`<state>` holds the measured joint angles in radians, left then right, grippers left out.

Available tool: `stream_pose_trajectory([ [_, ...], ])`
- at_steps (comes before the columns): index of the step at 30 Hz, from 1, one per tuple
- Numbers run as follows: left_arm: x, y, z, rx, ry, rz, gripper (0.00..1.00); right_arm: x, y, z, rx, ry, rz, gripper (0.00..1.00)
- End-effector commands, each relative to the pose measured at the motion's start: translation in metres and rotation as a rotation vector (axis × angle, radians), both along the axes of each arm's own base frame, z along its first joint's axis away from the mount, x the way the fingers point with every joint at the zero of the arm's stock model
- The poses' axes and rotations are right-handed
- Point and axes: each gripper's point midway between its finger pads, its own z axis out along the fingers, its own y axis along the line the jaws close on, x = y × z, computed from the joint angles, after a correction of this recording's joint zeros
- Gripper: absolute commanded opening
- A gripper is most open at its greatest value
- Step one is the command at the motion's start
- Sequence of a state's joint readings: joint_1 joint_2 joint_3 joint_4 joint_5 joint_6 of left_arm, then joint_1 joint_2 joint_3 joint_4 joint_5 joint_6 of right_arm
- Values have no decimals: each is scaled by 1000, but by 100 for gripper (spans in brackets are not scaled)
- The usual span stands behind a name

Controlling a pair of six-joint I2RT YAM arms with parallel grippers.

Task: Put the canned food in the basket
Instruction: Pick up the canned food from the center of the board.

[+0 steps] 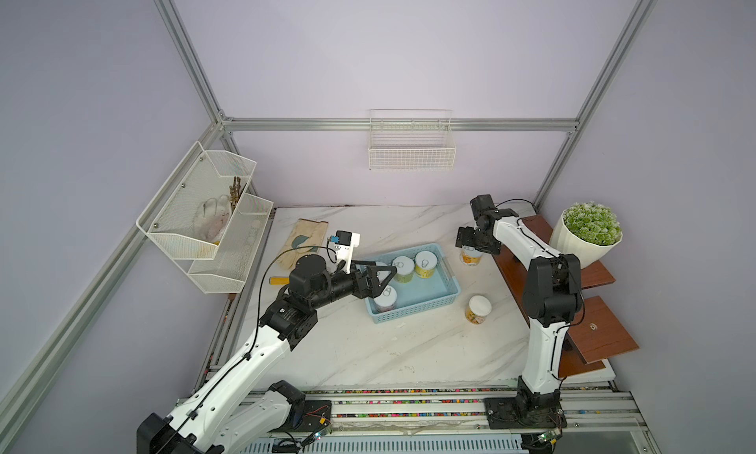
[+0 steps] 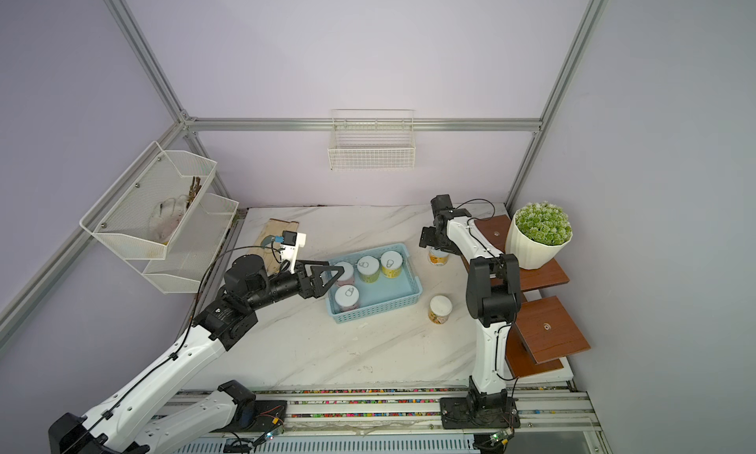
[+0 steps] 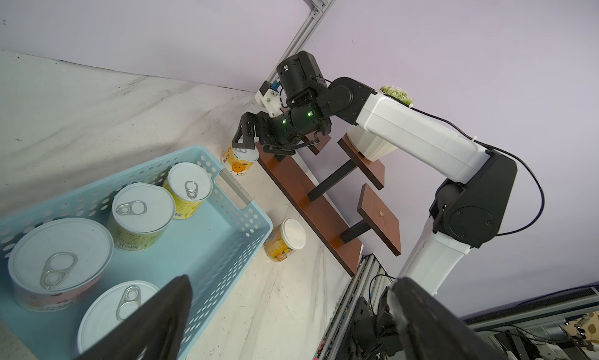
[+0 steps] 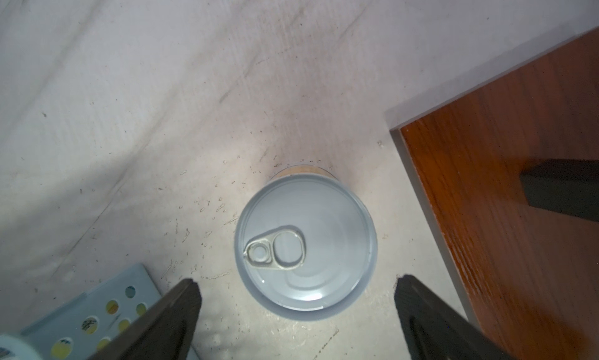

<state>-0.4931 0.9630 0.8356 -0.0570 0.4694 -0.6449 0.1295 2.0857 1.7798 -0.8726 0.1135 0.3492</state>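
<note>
Hovering spread-jawed, right gripper (image 4: 297, 282) points down over an orange-label can (image 4: 306, 248) at the basket's (image 1: 417, 308) two o'clock; second loose can (image 1: 478, 308) at four. Four cans (image 3: 141, 212) stand inside. Left gripper (image 1: 388, 282), also spread, reaches level over its nine-o'clock end. Left wrist view alone resolves a cartoon orange on that label; print unreadable.

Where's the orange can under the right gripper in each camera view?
In both top views: orange can, just right of the basket.
Left wrist: beyond the basket, under the right gripper.
Right wrist: mid-picture, ahead of the fingers.
Shared landmark: wooden shelf beside it.
</note>
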Motion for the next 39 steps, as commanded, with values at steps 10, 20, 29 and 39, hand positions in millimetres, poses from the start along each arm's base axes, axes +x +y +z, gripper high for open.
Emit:
stream_pose_trajectory([
  [10, -4, 0, 2, -2, -9, -20, 100, 3, -4, -15, -25, 72, 11, 96],
  [20, -4, 1, -3, 11, 3, -15, 100, 7, -13, -27, -52, 104, -4, 93],
  [29, -3, 0, -8, 17, 20, -20, 100, 9, -8, -38, 3, 123, 12, 88],
  [39, -4, -1, -11, 23, 26, -27, 100, 7, -1, -36, 47, 128, 24, 77],
])
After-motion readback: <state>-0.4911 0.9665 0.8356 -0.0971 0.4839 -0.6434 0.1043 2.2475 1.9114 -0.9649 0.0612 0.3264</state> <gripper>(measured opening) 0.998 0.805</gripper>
